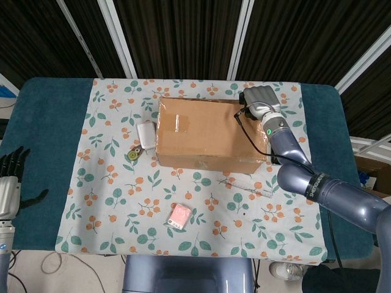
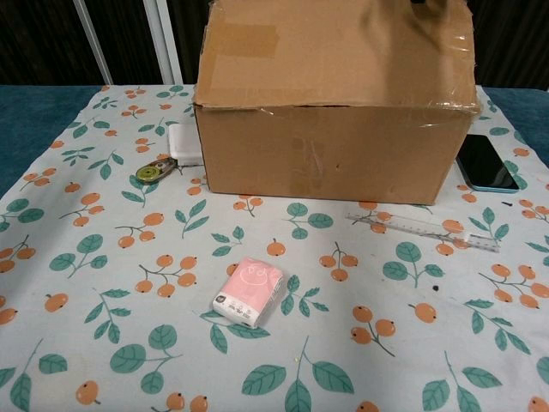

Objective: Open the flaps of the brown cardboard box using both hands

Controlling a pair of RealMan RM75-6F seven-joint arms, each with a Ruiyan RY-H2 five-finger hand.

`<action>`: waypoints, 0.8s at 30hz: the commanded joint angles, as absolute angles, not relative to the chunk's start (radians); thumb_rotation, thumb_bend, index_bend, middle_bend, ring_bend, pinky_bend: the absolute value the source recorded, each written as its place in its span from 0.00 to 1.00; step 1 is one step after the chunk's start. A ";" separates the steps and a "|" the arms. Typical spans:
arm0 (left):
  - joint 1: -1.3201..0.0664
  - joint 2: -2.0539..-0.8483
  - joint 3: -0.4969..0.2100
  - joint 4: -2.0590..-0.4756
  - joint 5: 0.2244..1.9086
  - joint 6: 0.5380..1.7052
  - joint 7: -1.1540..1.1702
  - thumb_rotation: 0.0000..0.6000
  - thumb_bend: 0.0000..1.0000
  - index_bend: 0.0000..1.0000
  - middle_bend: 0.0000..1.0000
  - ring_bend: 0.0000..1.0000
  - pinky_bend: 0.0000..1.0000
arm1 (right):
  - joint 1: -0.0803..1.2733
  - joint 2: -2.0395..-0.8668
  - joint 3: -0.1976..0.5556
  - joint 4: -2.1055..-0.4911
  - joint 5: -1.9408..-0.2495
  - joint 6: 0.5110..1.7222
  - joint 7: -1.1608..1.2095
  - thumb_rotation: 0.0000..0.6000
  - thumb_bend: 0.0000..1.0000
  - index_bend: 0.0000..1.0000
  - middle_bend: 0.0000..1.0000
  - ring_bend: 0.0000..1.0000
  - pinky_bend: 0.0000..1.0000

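On the leaf-print cloth's (image 1: 110, 201) far middle sits the taped, boxy brown carton (image 1: 208, 134), top flap partly lifted — right hand (image 1: 259, 99) clenched at its far-right corner; left hand (image 1: 11, 177) released, splayed, well left.

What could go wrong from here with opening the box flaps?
The right hand sits alone at the brown cardboard box's far right corner while the left hand hangs off the table's left edge, so a one-sided pull may slide the box. The phone and ruler lie close by.
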State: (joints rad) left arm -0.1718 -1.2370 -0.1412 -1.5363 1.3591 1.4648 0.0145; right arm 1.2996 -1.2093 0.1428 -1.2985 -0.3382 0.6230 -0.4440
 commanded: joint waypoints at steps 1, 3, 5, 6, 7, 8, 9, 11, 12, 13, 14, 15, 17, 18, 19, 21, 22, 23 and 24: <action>-0.171 -1.237 -0.140 -1.537 1.362 1.466 0.014 1.00 0.14 0.00 0.00 0.00 0.01 | 1.313 -1.179 0.150 -1.343 -0.318 0.634 -0.451 1.00 1.00 0.56 0.47 0.46 0.39; -0.170 -1.237 -0.141 -1.538 1.364 1.468 0.013 1.00 0.14 0.00 0.00 0.00 0.01 | 1.322 -1.161 0.148 -1.371 -0.301 0.633 -0.459 1.00 1.00 0.56 0.47 0.46 0.39; -0.170 -1.236 -0.141 -1.539 1.366 1.469 0.011 1.00 0.14 0.00 0.00 0.00 0.01 | 1.331 -1.138 0.144 -1.406 -0.278 0.632 -0.466 1.00 1.00 0.56 0.47 0.47 0.39; -0.169 -1.236 -0.141 -1.539 1.366 1.470 0.009 1.00 0.14 0.00 0.00 0.00 0.01 | 1.336 -1.127 0.141 -1.424 -0.269 0.633 -0.471 1.00 1.00 0.56 0.47 0.47 0.39; -0.169 -1.236 -0.142 -1.539 1.367 1.470 0.009 1.00 0.14 0.00 0.00 0.00 0.01 | 1.339 -1.121 0.139 -1.435 -0.264 0.634 -0.475 1.00 1.00 0.56 0.47 0.47 0.39; -0.169 -1.236 -0.142 -1.540 1.367 1.469 0.008 1.00 0.14 0.00 0.00 0.00 0.01 | 1.344 -1.111 0.138 -1.453 -0.259 0.636 -0.479 1.00 1.00 0.56 0.47 0.47 0.39; -0.169 -1.236 -0.141 -1.540 1.368 1.469 0.007 1.00 0.14 0.00 0.00 0.00 0.01 | 1.348 -1.101 0.138 -1.472 -0.256 0.640 -0.482 1.00 1.00 0.56 0.47 0.47 0.39; -0.170 -1.236 -0.140 -1.540 1.370 1.467 0.007 1.00 0.14 0.00 0.00 0.00 0.01 | 1.356 -1.083 0.141 -1.510 -0.253 0.651 -0.483 1.00 1.00 0.56 0.47 0.47 0.39; -0.169 -1.236 -0.140 -1.540 1.370 1.467 0.007 1.00 0.14 0.00 0.00 0.00 0.01 | 1.359 -1.076 0.145 -1.527 -0.251 0.657 -0.482 1.00 1.00 0.56 0.47 0.47 0.39; -0.169 -1.236 -0.140 -1.541 1.371 1.467 0.007 1.00 0.14 0.00 0.00 0.00 0.01 | 1.361 -1.071 0.147 -1.538 -0.249 0.661 -0.481 1.00 1.00 0.56 0.47 0.47 0.39; -0.169 -1.236 -0.140 -1.541 1.371 1.467 0.007 1.00 0.14 0.00 0.00 0.00 0.01 | 1.366 -1.063 0.150 -1.555 -0.247 0.665 -0.481 1.00 1.00 0.56 0.47 0.47 0.39; -0.169 -1.236 -0.140 -1.542 1.372 1.468 0.006 1.00 0.14 0.00 0.00 0.00 0.01 | 1.370 -1.057 0.152 -1.569 -0.245 0.668 -0.482 1.00 1.00 0.56 0.48 0.47 0.39; -0.168 -1.235 -0.140 -1.544 1.372 1.469 0.005 1.00 0.14 0.00 0.00 0.00 0.01 | 1.379 -1.042 0.155 -1.597 -0.240 0.673 -0.483 1.00 1.00 0.56 0.48 0.47 0.39; -0.167 -1.235 -0.141 -1.544 1.372 1.469 0.004 1.00 0.14 0.00 0.00 0.00 0.01 | 1.383 -1.035 0.158 -1.611 -0.234 0.675 -0.483 1.00 1.00 0.56 0.48 0.47 0.39; -0.167 -1.234 -0.141 -1.544 1.372 1.470 0.003 1.00 0.14 0.00 0.00 0.00 0.01 | 1.387 -1.027 0.159 -1.624 -0.230 0.677 -0.484 1.00 1.00 0.56 0.48 0.47 0.39; -0.166 -1.236 -0.142 -1.544 1.371 1.471 0.001 1.00 0.14 0.00 0.00 0.00 0.01 | 1.396 -1.013 0.160 -1.649 -0.223 0.681 -0.487 1.00 1.00 0.56 0.48 0.47 0.39; -0.166 -1.236 -0.143 -1.544 1.371 1.471 0.000 1.00 0.14 0.00 0.00 0.00 0.01 | 1.398 -1.009 0.160 -1.657 -0.222 0.683 -0.488 1.00 1.00 0.56 0.48 0.47 0.39; -0.166 -1.236 -0.143 -1.545 1.371 1.471 0.000 1.00 0.14 0.00 0.00 0.00 0.01 | 1.400 -1.004 0.162 -1.666 -0.220 0.686 -0.488 1.00 1.00 0.56 0.48 0.47 0.39; -0.166 -1.236 -0.143 -1.545 1.371 1.470 0.000 1.00 0.14 0.00 0.00 0.00 0.01 | 1.403 -0.998 0.163 -1.676 -0.219 0.688 -0.488 1.00 1.00 0.56 0.48 0.47 0.39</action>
